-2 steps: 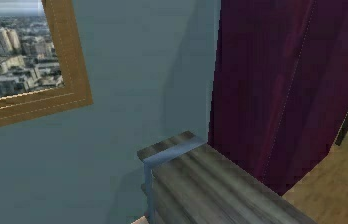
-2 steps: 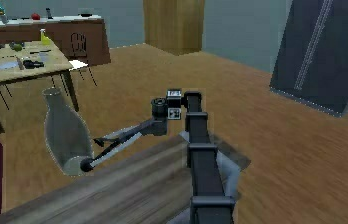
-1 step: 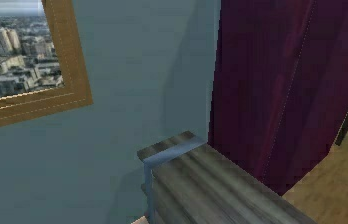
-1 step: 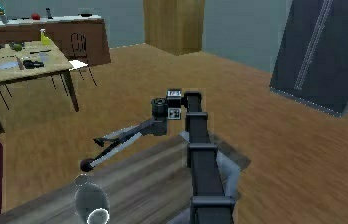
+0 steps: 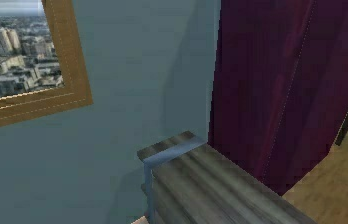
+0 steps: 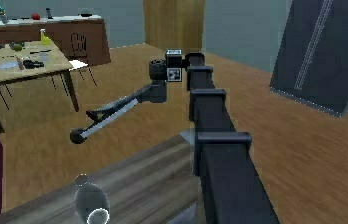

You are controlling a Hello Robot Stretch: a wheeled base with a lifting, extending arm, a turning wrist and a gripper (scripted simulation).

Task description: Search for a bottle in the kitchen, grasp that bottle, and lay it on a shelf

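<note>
Grey plank shelf (image 6: 142, 176) down front carries a clear bottle (image 6: 90, 200), my tool (image 6: 80, 133) hangs over bare floor (image 6: 272, 150) holding nothing, so I judge the placing done.

I read the forward view as looking ahead and slightly down, close up to a wall (image 5: 132, 130) carrying a picture (image 5: 27, 55). A curtain (image 5: 282, 80) stands at its right, and a grey surface (image 5: 217, 190) lies at its bottom edge. The arm side view looks out sideways from the body along the arm (image 6: 222, 150), with a table (image 6: 12, 65) far out at upper left. Both views share the grey surface, at the arm side view's lower left, and the curtain, at that view's left edge.
</note>
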